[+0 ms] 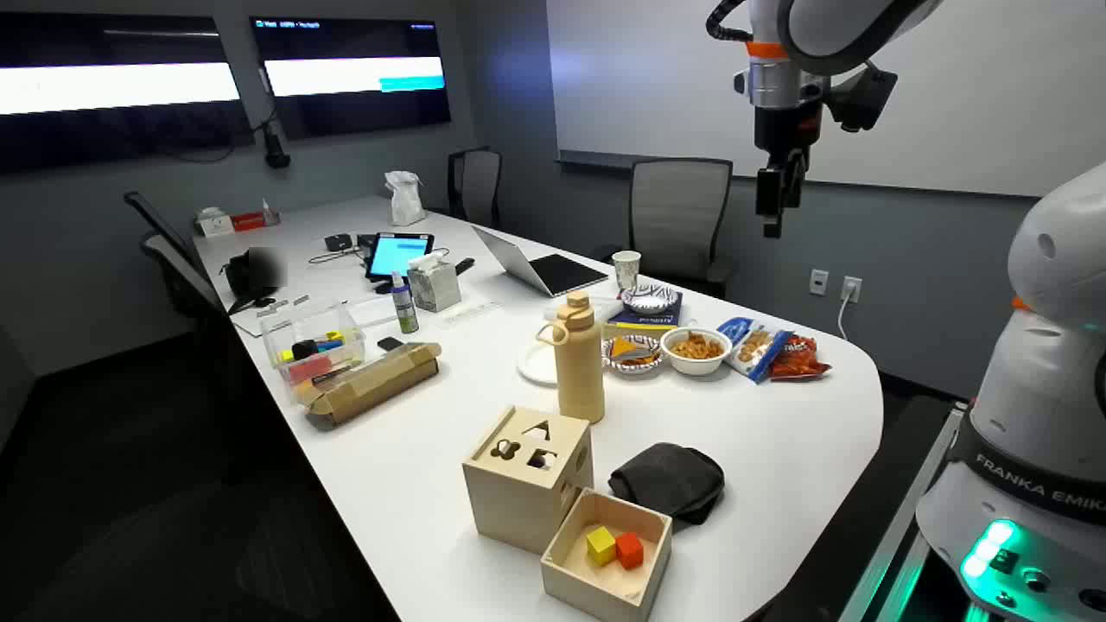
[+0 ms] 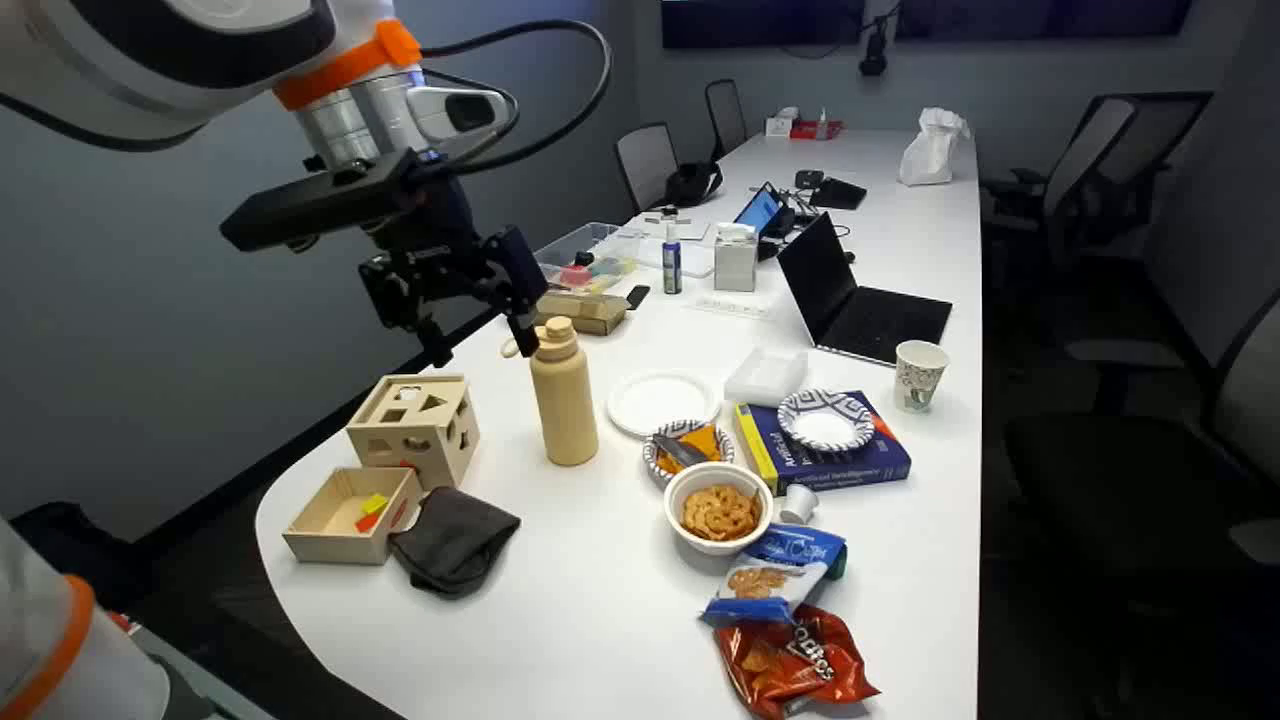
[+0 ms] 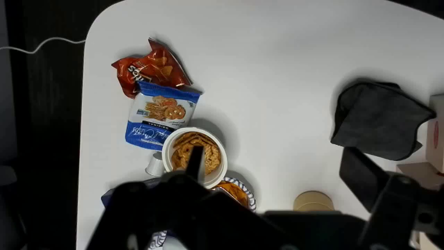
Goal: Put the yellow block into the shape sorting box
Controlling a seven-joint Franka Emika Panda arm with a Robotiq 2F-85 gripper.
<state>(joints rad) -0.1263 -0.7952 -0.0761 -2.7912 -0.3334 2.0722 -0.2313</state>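
In an exterior view, the yellow block [image 1: 600,546] sits in the tray [image 1: 583,592], touching or just beside the red block [image 1: 629,550]; we can't tell which. The box [image 1: 523,494] stands right beside the tray.

In an exterior view, the claw [image 2: 482,348] hangs well above the table [image 2: 600,600], grasping nothing.

In the wrist view its fingers [image 3: 360,177] stand wide apart; we see the cloth [image 3: 381,121] and a strip of the tray, but not the yellow block.

Reaching for that block looks like the step in hand: we should swing over the tray, come straight down past its walls, and turn the fingers so neither wedges between the two blocks. A grip high on it would leave its lower end free for the hole.
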